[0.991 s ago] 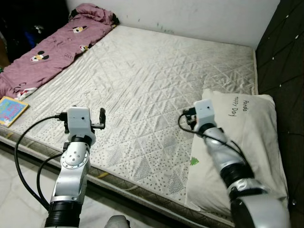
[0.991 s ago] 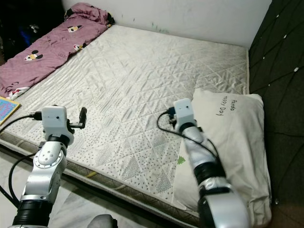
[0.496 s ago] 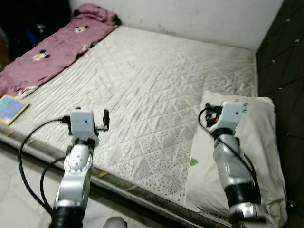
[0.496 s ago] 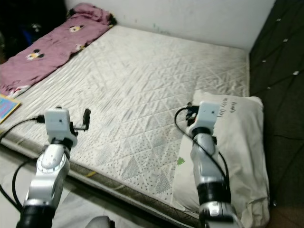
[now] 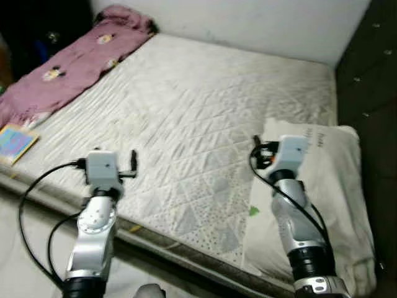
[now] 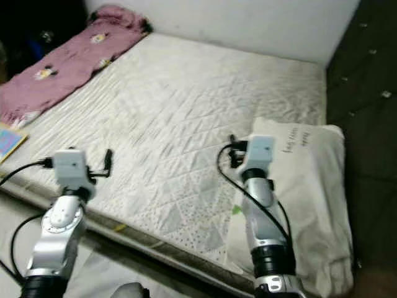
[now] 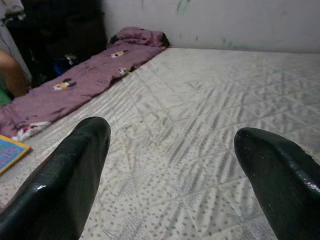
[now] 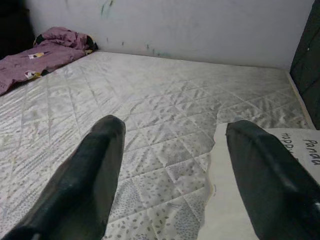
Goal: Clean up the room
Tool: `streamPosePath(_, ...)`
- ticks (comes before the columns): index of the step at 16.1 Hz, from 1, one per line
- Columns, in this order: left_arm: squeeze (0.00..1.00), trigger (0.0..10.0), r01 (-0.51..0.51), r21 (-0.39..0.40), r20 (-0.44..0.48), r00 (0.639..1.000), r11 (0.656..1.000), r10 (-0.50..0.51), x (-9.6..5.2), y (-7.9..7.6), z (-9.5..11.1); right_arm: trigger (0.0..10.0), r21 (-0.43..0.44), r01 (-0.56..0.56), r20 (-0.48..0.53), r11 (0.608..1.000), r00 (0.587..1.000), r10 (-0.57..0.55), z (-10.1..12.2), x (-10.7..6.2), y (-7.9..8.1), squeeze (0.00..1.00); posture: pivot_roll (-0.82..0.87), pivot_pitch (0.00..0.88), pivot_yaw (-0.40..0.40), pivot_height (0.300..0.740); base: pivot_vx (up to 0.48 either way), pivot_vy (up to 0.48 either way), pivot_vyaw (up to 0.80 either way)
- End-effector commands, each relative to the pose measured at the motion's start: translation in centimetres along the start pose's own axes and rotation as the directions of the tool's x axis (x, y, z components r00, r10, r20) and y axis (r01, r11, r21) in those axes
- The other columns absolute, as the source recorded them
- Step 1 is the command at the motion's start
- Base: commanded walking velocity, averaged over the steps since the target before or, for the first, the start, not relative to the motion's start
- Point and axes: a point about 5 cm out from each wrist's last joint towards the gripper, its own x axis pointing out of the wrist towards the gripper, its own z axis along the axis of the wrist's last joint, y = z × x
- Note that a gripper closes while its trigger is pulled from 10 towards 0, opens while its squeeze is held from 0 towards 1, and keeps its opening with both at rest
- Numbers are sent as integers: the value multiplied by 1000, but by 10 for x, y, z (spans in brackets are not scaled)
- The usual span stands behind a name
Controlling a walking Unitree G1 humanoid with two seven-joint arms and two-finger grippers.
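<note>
A cream pillow (image 5: 332,186) with printed lettering lies on the right side of a bare quilted mattress (image 5: 205,99). My right gripper (image 5: 257,153) hovers at the pillow's far-left corner, open and holding nothing; in the right wrist view its fingers (image 8: 95,165) straddle the pillow's edge (image 8: 250,210). Over the mattress's front left part, my left gripper (image 5: 133,165) is open and holding nothing, with its fingers (image 7: 75,170) spread wide in the left wrist view. A crumpled purple blanket (image 5: 68,65) with cartoon prints lies along the far left side. A colourful book (image 5: 15,141) rests at the mattress's left edge.
A dark padded headboard (image 5: 372,74) rises along the right side and a white wall (image 5: 248,22) runs behind the bed. Dark clutter (image 7: 60,45) stands beyond the blanket. Pale floor (image 5: 25,248) shows before the mattress's front edge (image 5: 186,254).
The camera has shifted and blurred a little. My right gripper swung right over the pillow's corner, then came back slightly left. The left gripper sank a little.
</note>
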Motion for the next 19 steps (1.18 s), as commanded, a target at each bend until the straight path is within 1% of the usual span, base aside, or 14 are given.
streamPosePath(1,0,10000,17,-3,17,1000,1000,-17,2,-4,6,10000,-16,21,4,1000,1000,-21,2,0,-5,1000,-123,0,23,740,0,0,-800)
streamPosePath(2,0,10000,37,-1,20,999,999,-36,3,-7,7,10000,-23,51,-29,998,998,-52,-2,1,-8,1000,-124,0,27,740,0,0,0)
streamPosePath(3,0,10000,46,1,21,999,999,-46,3,-8,8,10000,-34,71,-46,997,996,-73,-4,2,-11,1000,-123,0,30,740,0,0,0)
streamPosePath(4,0,10000,47,0,19,999,999,-47,3,-8,8,10000,-28,81,-55,996,995,-82,-4,3,-12,1000,-123,0,32,740,0,0,0)
streamPosePath(5,0,10000,49,-1,17,999,999,-49,4,-8,8,10000,-27,83,-59,996,995,-84,-4,3,-12,1000,-124,0,32,740,0,0,0)
streamPosePath(6,0,10000,51,0,16,999,999,-51,4,-8,8,10000,5,78,-58,997,995,-77,-5,3,-10,1000,-124,0,32,740,0,0,0)
streamPosePath(9,0,10000,36,19,10,999,999,-36,5,-10,8,10000,-5,91,-61,996,994,-91,-4,2,-10,1000,-125,0,26,740,0,0,0)
streamPosePath(10,0,10000,41,7,8,999,999,-41,5,-11,9,10000,-7,92,-76,996,993,-93,-5,3,-10,675,-125,0,22,740,0,0,0)
streamPosePath(11,0,10000,45,-13,1,999,999,-45,5,-12,8,10000,-4,90,-91,996,992,-90,-7,4,-10,0,-125,0,22,740,0,0,-800)
streamPosePath(14,0,10000,67,-25,10,998,997,-67,5,-14,9,10000,-10,83,-92,997,992,-83,-6,5,-10,0,-128,0,18,740,0,87,-800)
streamPosePath(17,0,10000,81,-32,12,997,996,-81,6,-16,10,10000,-5,76,-93,997,993,-76,-5,5,-9,0,-125,0,14,740,0,447,-800)
streamPosePath(19,0,10000,91,-33,18,996,995,-91,6,-18,12,10000,1,66,-88,998,994,-65,-5,6,-7,0,-125,0,14,740,0,480,0)
